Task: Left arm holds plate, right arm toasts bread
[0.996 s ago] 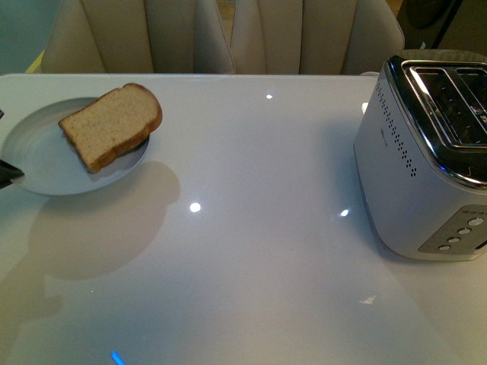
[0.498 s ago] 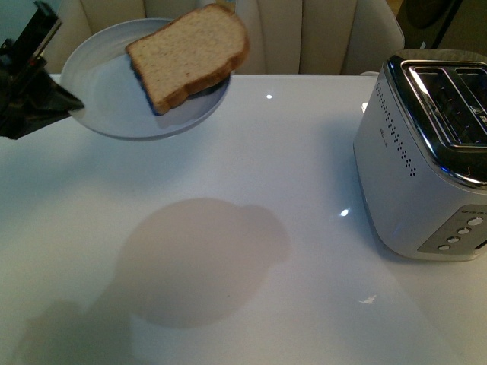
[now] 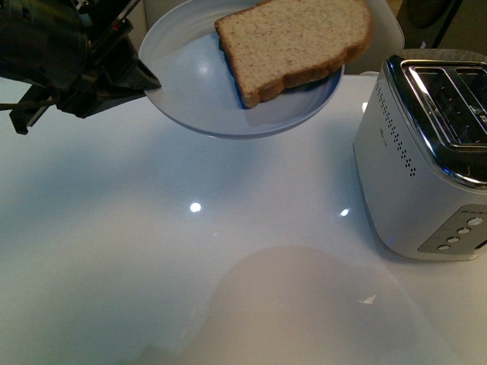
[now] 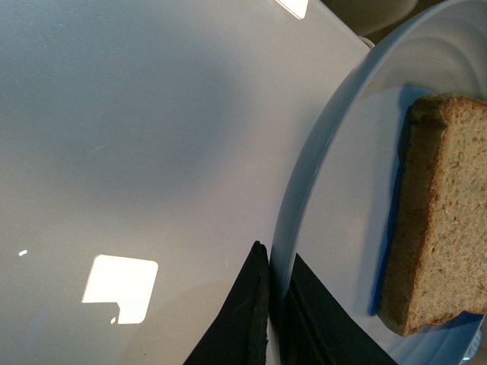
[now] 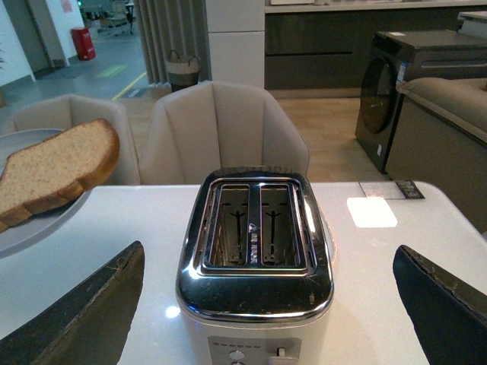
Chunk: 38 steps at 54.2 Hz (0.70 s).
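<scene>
The left pincer [image 3: 146,82] pinches the left edge of the plate [image 3: 190,91], one dark finger [image 4: 240,323] against the underside and the other on the inner face, holding it in the air above the white bench [image 3: 152,251]. The bread [image 3: 297,42] lies flat on the plate (its rounded end overhangs the rim on the toaster's side). The right pincer [image 5: 268,251] is spread wide and holds nothing, facing the silver toaster [image 5: 255,293] standing on the bench.
</scene>
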{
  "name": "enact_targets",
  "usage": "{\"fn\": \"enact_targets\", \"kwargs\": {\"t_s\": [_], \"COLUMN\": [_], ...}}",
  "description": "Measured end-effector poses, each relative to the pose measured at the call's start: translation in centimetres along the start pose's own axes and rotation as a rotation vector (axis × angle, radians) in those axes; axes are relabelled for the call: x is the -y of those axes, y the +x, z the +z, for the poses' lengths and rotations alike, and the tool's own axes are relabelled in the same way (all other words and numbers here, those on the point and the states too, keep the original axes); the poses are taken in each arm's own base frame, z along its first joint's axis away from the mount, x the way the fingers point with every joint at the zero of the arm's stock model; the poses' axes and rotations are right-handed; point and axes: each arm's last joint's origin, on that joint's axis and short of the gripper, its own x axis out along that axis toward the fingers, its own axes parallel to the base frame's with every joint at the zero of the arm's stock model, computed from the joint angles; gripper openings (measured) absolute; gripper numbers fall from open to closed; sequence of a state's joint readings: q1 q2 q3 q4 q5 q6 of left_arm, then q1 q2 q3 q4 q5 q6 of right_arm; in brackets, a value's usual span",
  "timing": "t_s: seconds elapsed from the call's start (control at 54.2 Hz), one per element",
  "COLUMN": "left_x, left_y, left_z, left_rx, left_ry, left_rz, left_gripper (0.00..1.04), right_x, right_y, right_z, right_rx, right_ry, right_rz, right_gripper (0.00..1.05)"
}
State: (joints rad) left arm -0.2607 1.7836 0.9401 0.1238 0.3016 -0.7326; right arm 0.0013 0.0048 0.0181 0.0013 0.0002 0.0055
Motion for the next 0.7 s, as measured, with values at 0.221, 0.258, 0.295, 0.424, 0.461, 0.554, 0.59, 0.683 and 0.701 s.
{"fn": "enact_targets", "kwargs": {"t_s": [0.221, 0.258, 0.295, 0.424, 0.461, 0.554, 0.59, 0.683, 0.701], "left_x": [2.9, 3.5, 3.9, 5.2, 5.7, 6.0, 6.0, 6.0, 6.0], "left_y": [-0.2, -0.3, -0.3, -0.7, -0.8, -1.0, -1.0, -1.0, -1.0], "left_z": [-1.6, -2.0, -2.2, -3.1, -3.3, -3.5, -3.5, -3.5, -3.5], "left_rx": [-0.033, -0.040, -0.044, -0.058, -0.063, -0.065, -0.064, -0.059, -0.059], "left_ry": [0.015, 0.016, 0.020, 0.036, 0.044, 0.051, 0.051, 0.049, 0.049], "left_rz": [-0.062, -0.073, -0.082, -0.114, -0.125, -0.133, -0.133, -0.127, -0.126], "left_gripper": [0.03, 0.03, 0.03, 0.03, 0.03, 0.03, 0.03, 0.03, 0.03], "right_x": [0.0, 0.0, 0.0, 0.0, 0.0, 0.0, 0.0, 0.0, 0.0], "right_y": [0.0, 0.0, 0.0, 0.0, 0.0, 0.0, 0.0, 0.0, 0.0], "right_z": [0.0, 0.0, 0.0, 0.0, 0.0, 0.0, 0.0, 0.0, 0.0], "right_rx": [0.000, 0.000, 0.000, 0.000, 0.000, 0.000, 0.000, 0.000, 0.000], "right_ry": [0.000, 0.000, 0.000, 0.000, 0.000, 0.000, 0.000, 0.000, 0.000], "right_rz": [0.000, 0.000, 0.000, 0.000, 0.000, 0.000, 0.000, 0.000, 0.000], "right_gripper": [0.96, 0.96, 0.96, 0.96, 0.96, 0.96, 0.96, 0.96, 0.96]}}
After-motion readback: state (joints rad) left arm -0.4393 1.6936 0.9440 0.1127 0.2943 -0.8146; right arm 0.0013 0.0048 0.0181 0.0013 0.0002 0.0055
